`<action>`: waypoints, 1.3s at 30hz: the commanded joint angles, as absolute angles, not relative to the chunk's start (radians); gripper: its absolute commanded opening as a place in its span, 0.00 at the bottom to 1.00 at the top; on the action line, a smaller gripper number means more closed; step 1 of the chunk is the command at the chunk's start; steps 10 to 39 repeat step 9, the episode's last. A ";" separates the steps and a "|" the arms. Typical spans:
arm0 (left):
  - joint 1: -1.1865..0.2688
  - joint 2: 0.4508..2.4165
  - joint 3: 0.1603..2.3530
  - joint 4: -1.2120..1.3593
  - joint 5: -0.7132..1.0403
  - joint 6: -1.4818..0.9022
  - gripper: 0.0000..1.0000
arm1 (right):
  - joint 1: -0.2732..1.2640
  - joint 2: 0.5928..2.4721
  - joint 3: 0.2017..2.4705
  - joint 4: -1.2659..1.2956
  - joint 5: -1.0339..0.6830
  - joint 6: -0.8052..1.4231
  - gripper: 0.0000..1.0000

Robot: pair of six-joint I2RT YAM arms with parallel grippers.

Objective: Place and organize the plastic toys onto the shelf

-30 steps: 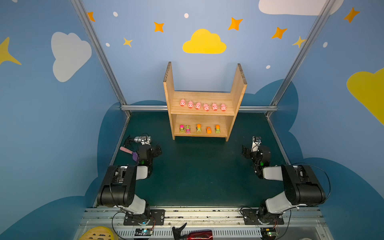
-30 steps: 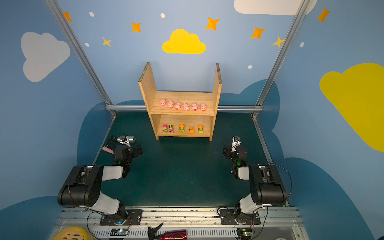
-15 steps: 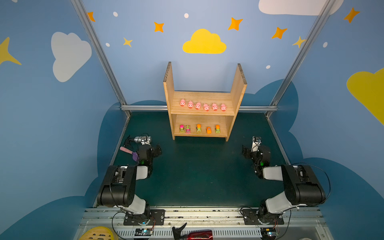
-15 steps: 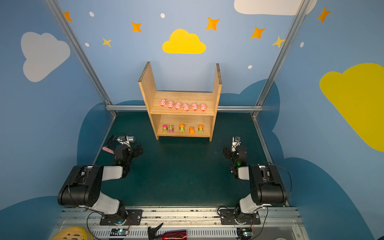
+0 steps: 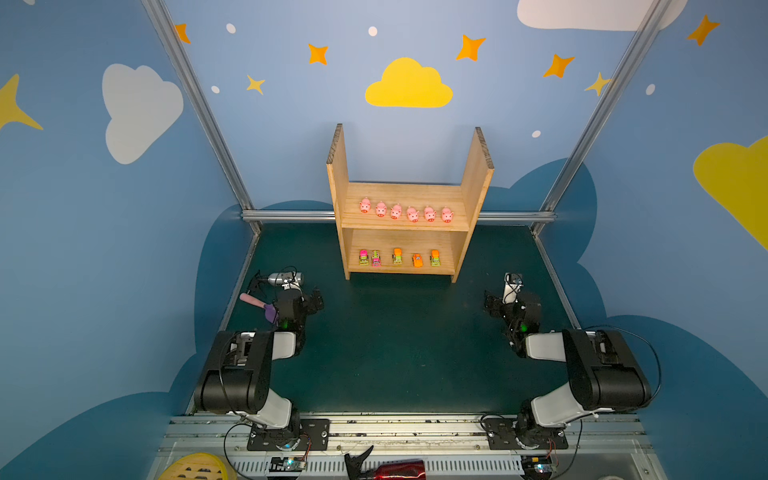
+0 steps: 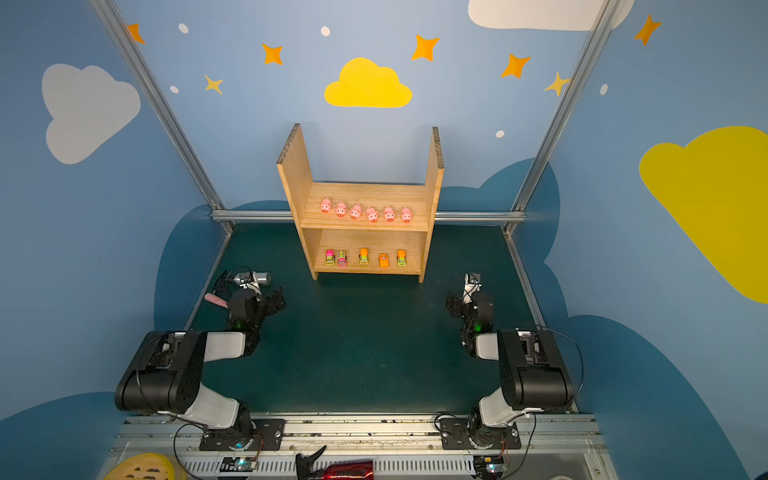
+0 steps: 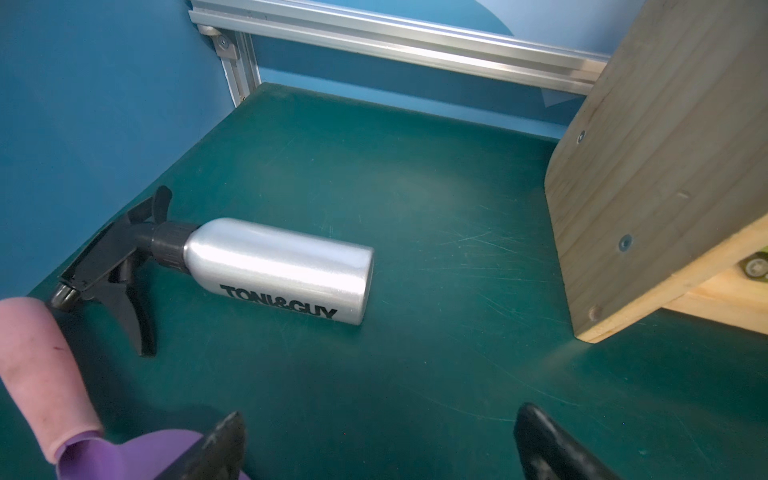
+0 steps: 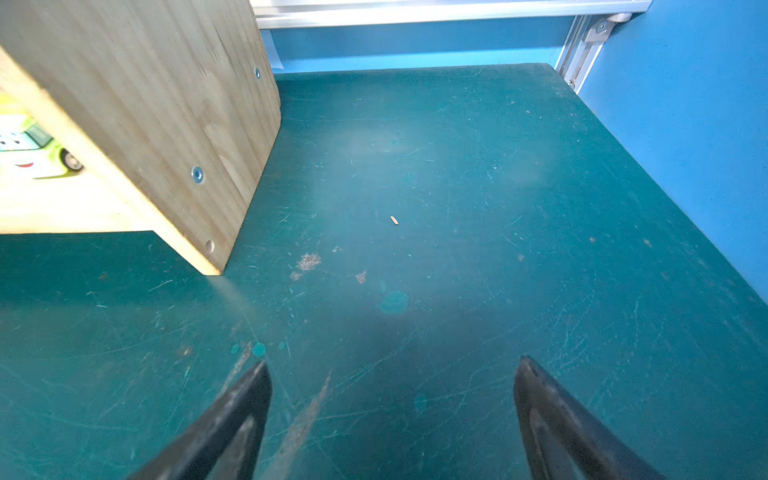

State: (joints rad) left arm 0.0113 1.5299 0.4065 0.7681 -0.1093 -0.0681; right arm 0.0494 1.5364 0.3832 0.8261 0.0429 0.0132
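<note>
Holding glossy rounded pigs (image 5: 412,214) above, boxy cars (image 5: 397,256) below: grainy wooden shelf (image 5: 476,178). Before it, scuffed matte tabletop (image 5: 399,340), broad room; left gripper (image 7: 380,413), right gripper (image 8: 392,361) both splayed wide, empty.

Black capital letters spelling TONI&GUY run along the side of a silver spray bottle (image 7: 278,266) with a black trigger head, lying on its side on the dark green table (image 7: 415,199), seen in the left wrist view. In both top views this lettering is too small to read
</note>
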 commanded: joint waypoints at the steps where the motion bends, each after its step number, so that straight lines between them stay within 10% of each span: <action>1: 0.014 1.530 0.417 0.758 -0.094 -0.072 1.00 | 0.049 1.521 0.395 0.826 0.038 0.004 0.90; 39: 0.015 1.527 0.414 0.760 -0.090 -0.071 1.00 | 0.049 1.520 0.394 0.825 0.038 0.005 0.90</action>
